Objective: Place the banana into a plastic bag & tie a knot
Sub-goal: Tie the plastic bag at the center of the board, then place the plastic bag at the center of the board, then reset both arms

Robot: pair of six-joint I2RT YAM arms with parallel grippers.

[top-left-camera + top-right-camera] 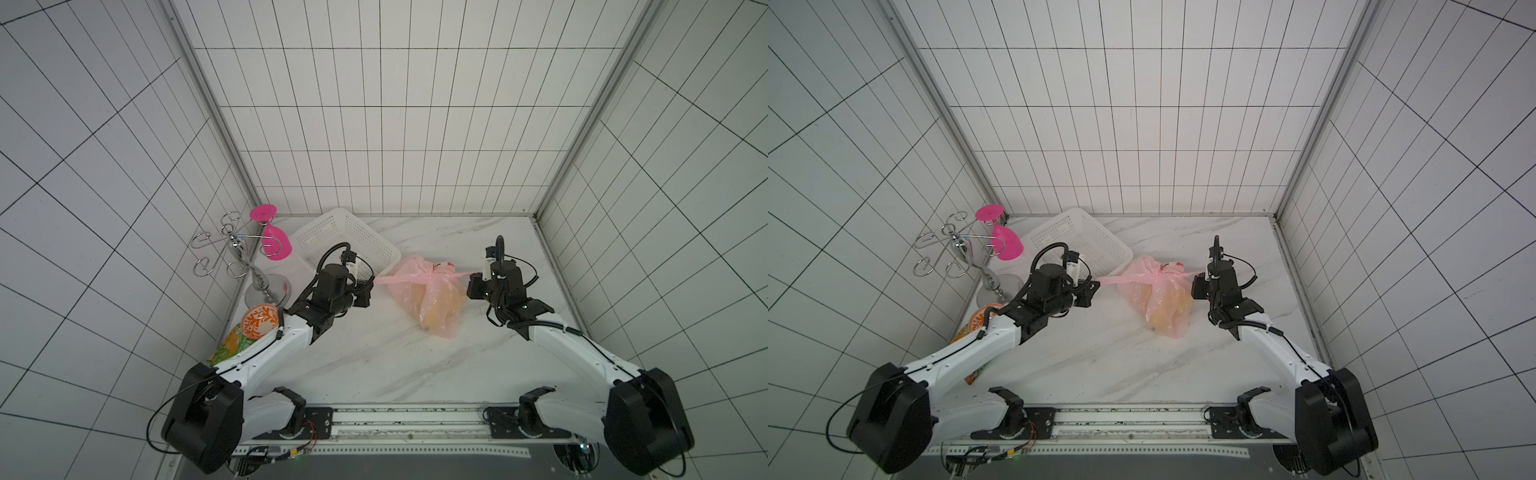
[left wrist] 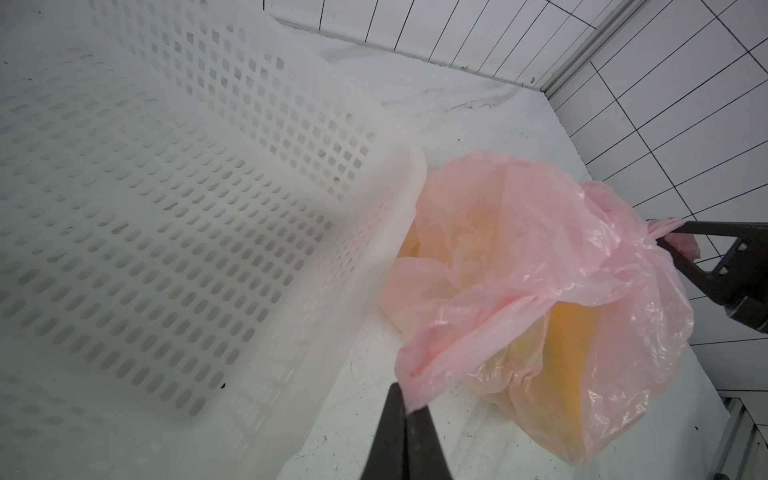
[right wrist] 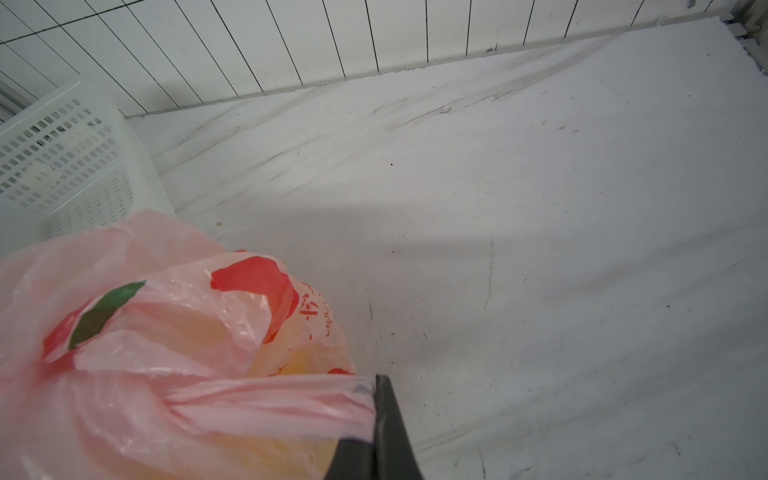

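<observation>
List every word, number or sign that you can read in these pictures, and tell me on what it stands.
Red print on the plastic bag: some characters and a row of letters, sideways and creased, too blurred to quote.
Snack packet: any text is too small to read.
No other text shows.

Left fingers [image 2: 391, 434], right fingers [image 3: 389, 415] tight together.

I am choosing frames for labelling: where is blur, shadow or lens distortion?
Left wrist view: the white basket, near the lens, is out of focus; the plastic bag is sharper. Right wrist view: a broad soft shadow crosses the table. Both top views: sharp, evenly lit; the wall tiles fan out, a wide-angle look.
</observation>
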